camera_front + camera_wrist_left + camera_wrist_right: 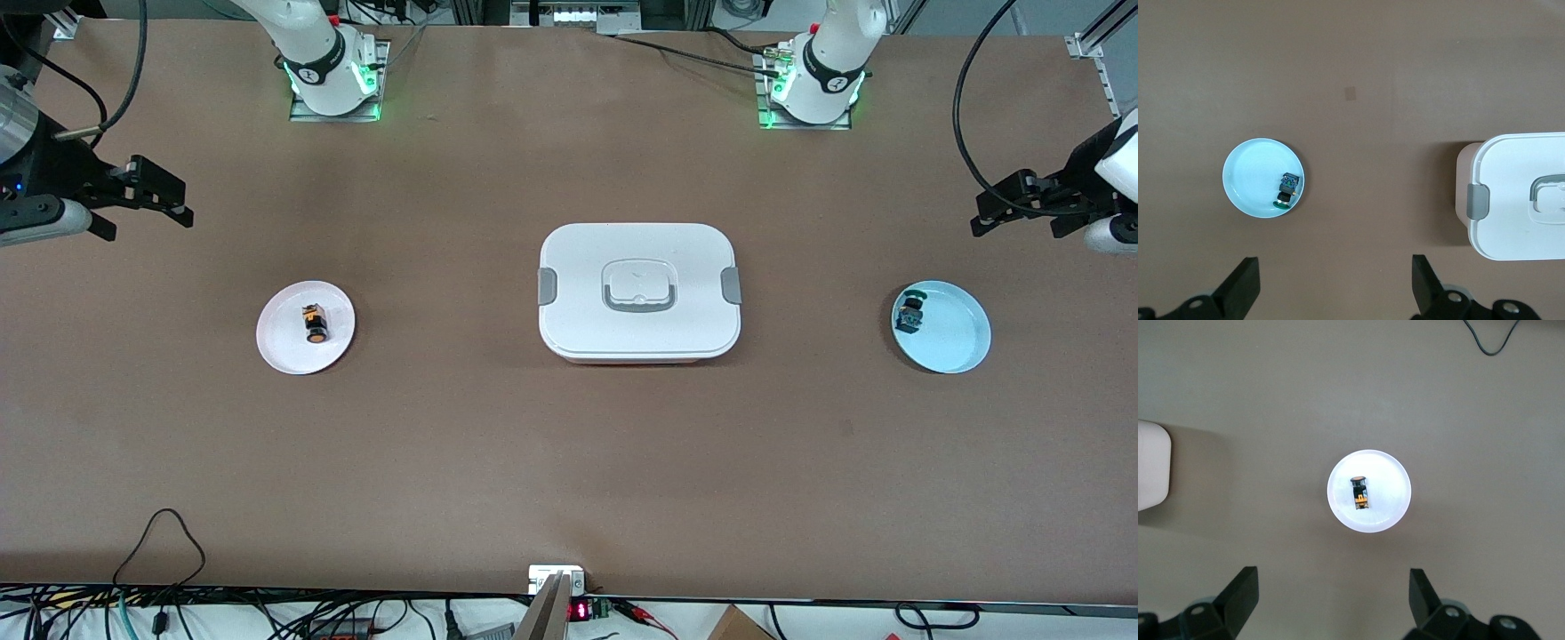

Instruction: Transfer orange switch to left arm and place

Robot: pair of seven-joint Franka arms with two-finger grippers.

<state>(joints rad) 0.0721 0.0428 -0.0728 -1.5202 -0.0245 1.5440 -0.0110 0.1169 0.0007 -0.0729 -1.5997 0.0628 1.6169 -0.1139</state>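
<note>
Start of the job, nothing picked yet. Orange switch (314,323) lies on its side on the pink plate (286,348), toward the right arm's end of the table, well clear of the right gripper (1331,597), which hangs high above the table with fingers (1241,593) spread wide and empty; in its wrist view the switch sits ahead of the gap between the fingertips. Left gripper (1335,283) also up in the air, spread and empty, waiting near the blue plate (956,342) that holds the green switch (910,313). Box (638,292) sits mid-table between the plates. Next, likely: right arm drops over the pink plate, straddles the switch body, pinches, lifts, then hands over above or around the box.
</note>
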